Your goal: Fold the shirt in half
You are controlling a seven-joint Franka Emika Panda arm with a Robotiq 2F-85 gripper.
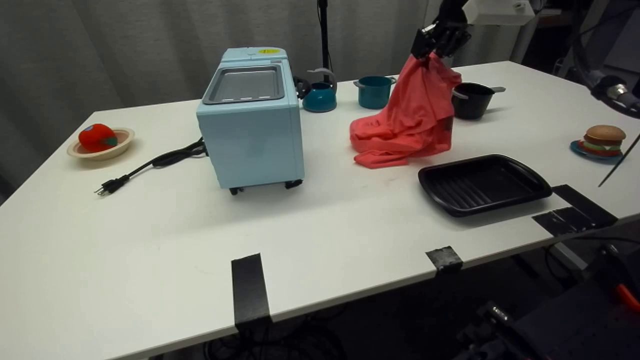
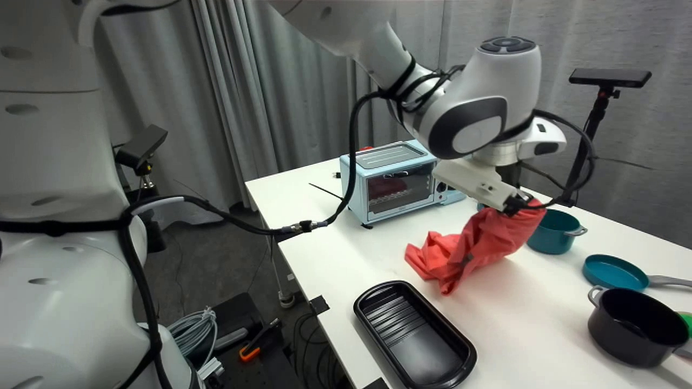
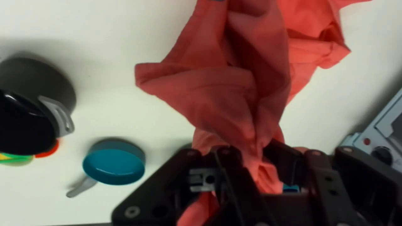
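Observation:
A coral-red shirt (image 1: 410,122) hangs bunched from my gripper (image 1: 431,50) above the white table. Its lower part lies crumpled on the table. It also shows in an exterior view (image 2: 481,237), where the gripper (image 2: 516,205) points down at its top. In the wrist view, the shirt (image 3: 226,97) runs in folds down to the jaws. My gripper (image 3: 252,153) is shut on the gathered cloth, with some cloth showing behind and below the fingers. The shirt's outline, sleeves and collar cannot be told apart in the bunch.
A black tray (image 1: 484,182) lies in front of the shirt. A light-blue toaster oven (image 1: 255,135) stands beside it. A teal pot (image 1: 375,92), a teal kettle (image 1: 320,97), a black pot (image 1: 472,100) and a teal pan (image 2: 613,272) stand around it. A toy burger (image 1: 604,140) is near the edge.

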